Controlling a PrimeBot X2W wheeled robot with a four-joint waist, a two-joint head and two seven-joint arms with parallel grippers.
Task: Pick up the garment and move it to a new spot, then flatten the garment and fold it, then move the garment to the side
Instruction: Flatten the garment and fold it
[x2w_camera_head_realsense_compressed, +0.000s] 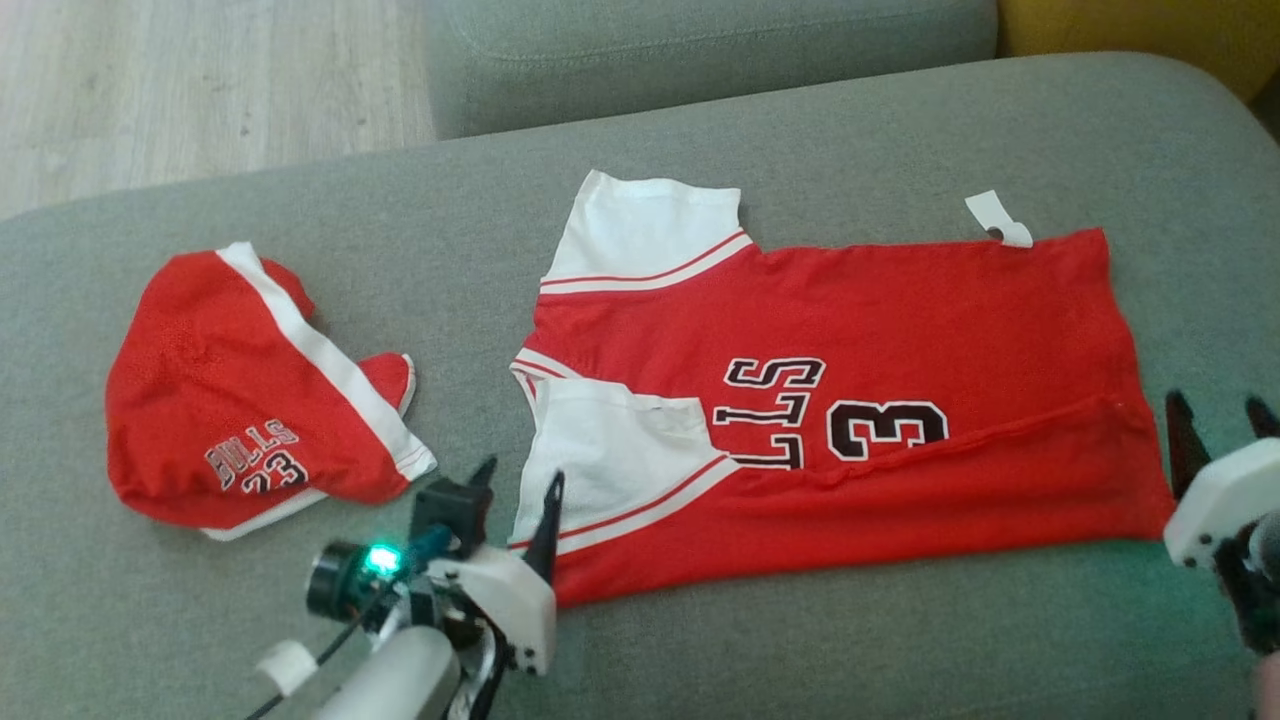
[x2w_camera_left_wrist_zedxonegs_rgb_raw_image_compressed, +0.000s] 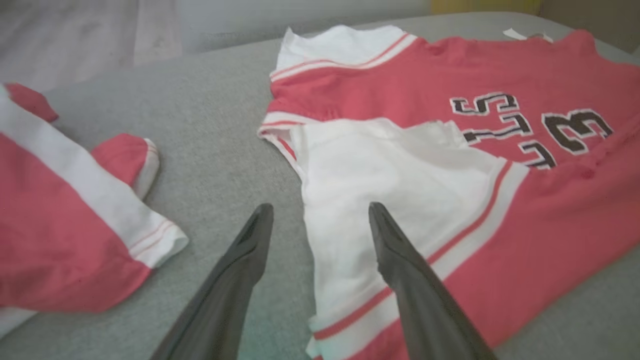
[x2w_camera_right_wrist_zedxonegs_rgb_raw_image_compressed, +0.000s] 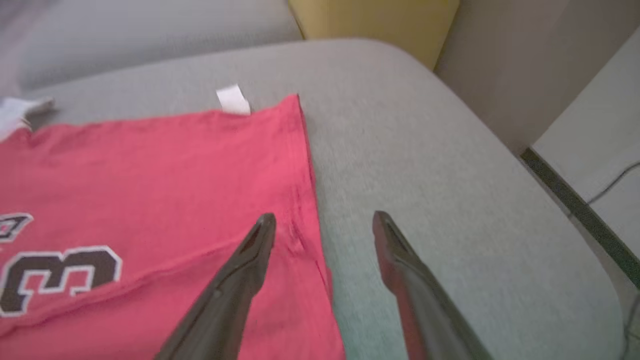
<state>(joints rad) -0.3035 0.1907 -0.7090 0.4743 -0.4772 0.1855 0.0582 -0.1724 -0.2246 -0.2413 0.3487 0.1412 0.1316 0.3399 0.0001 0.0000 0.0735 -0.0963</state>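
A broad grey fabric-covered cushion (x2w_camera_head_realsense_compressed: 300, 230) spans the scene in soft daylight. Behind it lies a second grey upholstered cushion (x2w_camera_head_realsense_compressed: 700, 50), with pale wood-plank floor (x2w_camera_head_realsense_compressed: 200, 80) to the left and a yellow upholstered block (x2w_camera_head_realsense_compressed: 1150, 35) at the far right corner.

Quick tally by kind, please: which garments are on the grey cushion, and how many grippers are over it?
Jerseys: 1, the red jersey, lower edge folded up
Shorts: 1, the red shorts, apart from it
Grippers: 2, left gripper and right gripper, both open and holding nothing
Total: 4
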